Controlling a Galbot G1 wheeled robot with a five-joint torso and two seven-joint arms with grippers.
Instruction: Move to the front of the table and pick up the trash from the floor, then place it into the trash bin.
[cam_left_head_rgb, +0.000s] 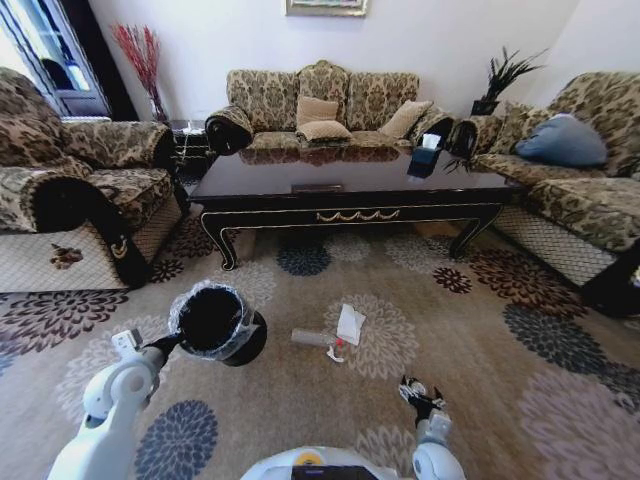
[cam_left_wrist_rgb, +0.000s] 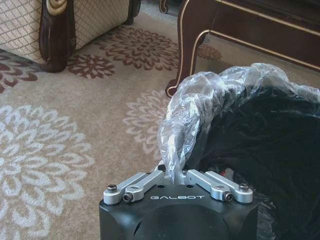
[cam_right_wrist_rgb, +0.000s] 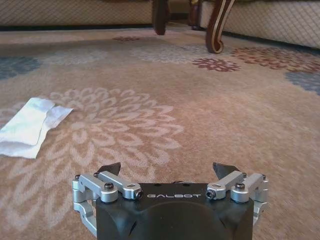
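The trash, 1 crumpled white paper and a small bottle, sat on the floor at center frame; looked light, flimsy, best pinched mid-fold. Right gripper hovered low, jaws wide. Left gripper clamped the trash bin liner.

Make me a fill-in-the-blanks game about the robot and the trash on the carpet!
1. The left hand is shut on the ____ of the bin.
2. The right hand is ____ and holds nothing.
3. The white paper lies on the ____.
4. The bottle lies between the bin and the ____.

Missing words: liner; open; carpet; paper
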